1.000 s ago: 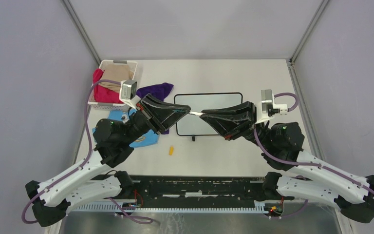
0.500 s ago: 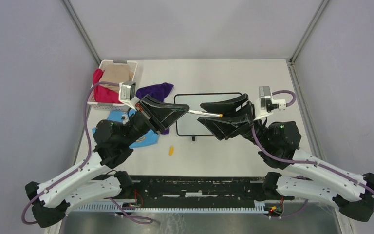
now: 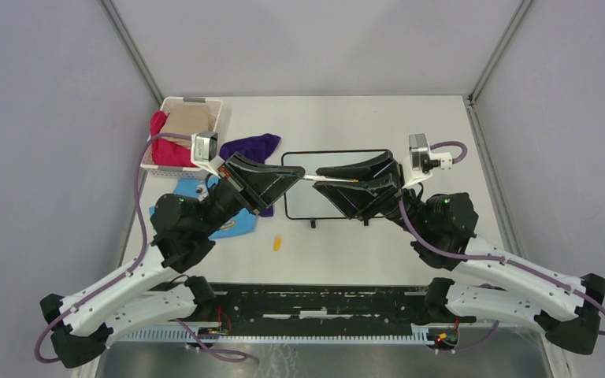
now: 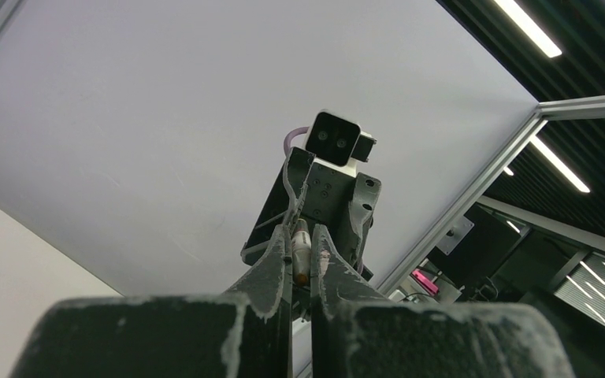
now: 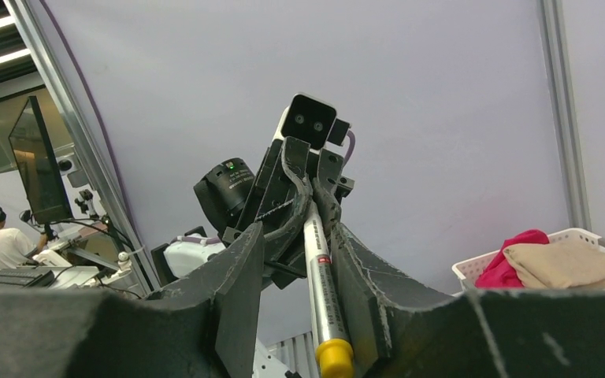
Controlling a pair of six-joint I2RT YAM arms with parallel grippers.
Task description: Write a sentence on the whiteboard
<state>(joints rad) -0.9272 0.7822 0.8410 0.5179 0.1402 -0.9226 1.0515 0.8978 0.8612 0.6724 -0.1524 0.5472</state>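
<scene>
left gripper (image 3: 302,177): clamped shut on white marker (image 3: 313,179), from 9 o'clock | right gripper (image 3: 324,181): part-open around marker's yellow end, from 3 o'clock | whiteboard (image 3: 303,205): table centre beneath both, 3 o'clock half hidden

whiteboard (image 3: 303,203): largely covered from above by the left gripper (image 3: 299,176) and right gripper (image 3: 324,183).
sentence: no letters can be made out on the board's bare part.
marker (image 3: 316,179): one end hidden inside the left jaws from above; its yellow end is cut off by the bottom edge of the right wrist view.
yellow piece (image 3: 277,243): too small to identify.
</scene>
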